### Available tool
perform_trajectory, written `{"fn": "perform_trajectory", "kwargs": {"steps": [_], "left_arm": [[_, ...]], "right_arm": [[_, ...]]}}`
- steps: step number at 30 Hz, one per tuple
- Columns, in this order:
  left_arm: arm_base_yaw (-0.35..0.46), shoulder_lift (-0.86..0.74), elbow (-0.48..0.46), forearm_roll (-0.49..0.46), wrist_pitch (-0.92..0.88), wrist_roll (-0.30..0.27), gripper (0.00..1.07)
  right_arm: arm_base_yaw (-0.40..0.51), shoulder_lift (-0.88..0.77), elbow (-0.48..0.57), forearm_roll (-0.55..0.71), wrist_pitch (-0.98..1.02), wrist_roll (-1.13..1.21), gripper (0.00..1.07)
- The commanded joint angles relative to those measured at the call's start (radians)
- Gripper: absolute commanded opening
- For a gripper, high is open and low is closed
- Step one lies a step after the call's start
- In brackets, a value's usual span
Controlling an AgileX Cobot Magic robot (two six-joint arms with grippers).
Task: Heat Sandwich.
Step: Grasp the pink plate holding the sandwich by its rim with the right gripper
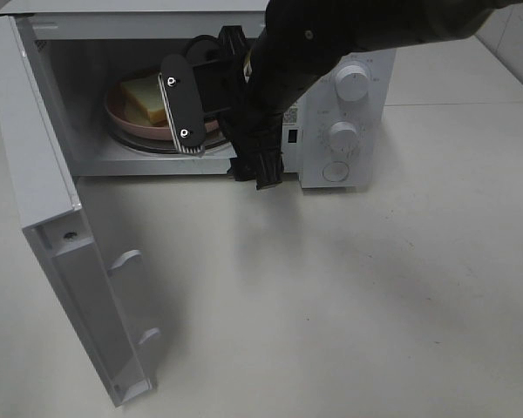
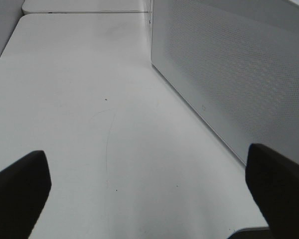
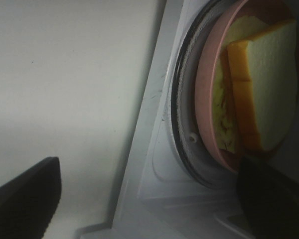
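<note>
Already sandwich (image 1: 146, 97) sits on pink plate (image 1: 115, 110) inside microwave (image 1: 370, 113), just ahead of right pincer (image 3: 149, 199) — jaws wide, empty. Remaining 2 steps — shut door (image 1: 44, 200), start heating.

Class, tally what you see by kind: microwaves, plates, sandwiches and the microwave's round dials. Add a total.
Microwave: 1
Pink plate: 1
Sandwich: 1
Round dials: 2
Total: 5
</note>
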Motion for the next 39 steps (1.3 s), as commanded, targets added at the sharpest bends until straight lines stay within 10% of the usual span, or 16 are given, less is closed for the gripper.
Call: {"fn": "perform_trajectory", "kwargs": {"steps": [1,39], "left_arm": [[0.003,-0.017,0.003,-0.003,-0.013,-0.001,1.01],[0.003,-0.017,0.003,0.012,-0.013,-0.001,1.01]], "right_arm": [[0.002,0.023,-0.029,-0.004,-0.006,0.002,0.9],[-0.012,0.457,-0.643,0.003,0.185,0.047,0.87]]}}
